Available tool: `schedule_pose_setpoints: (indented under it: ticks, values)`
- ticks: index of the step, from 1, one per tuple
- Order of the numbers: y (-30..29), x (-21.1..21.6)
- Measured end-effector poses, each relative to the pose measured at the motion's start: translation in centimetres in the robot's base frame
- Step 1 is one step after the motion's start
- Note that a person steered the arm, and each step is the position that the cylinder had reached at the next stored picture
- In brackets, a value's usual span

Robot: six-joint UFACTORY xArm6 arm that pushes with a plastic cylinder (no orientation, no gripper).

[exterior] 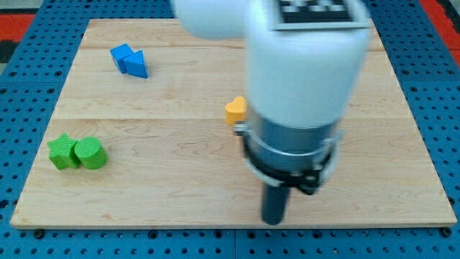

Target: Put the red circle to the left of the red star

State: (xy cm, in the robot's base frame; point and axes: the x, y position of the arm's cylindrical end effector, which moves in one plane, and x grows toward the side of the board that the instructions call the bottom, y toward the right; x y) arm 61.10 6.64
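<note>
The white arm housing (302, 65) fills the upper middle of the frame and hides part of the wooden board (180, 194). My tip (274, 220) sits at lower centre-right, apart from every block. Two blue blocks (129, 60) touch at upper left; a green star (64, 152) touches a green cylinder (90, 153) at far left. A yellow block (235, 111), possibly a heart, peeks out at centre. Neither red circle nor red star shows.

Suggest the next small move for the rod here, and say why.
Probably pull my tip back toward the view's bottom to uncover the board. No red circle or red star shows; only the blue blocks, the green blocks and a yellow block do. The arm hides the middle, so the red ones may lie behind it.
</note>
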Motion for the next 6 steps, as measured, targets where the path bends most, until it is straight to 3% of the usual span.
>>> schedule_pose_setpoints:
  ticks: [3,6]
  values:
    - [1.0,-4.5]
    - [-2.3,-5.9]
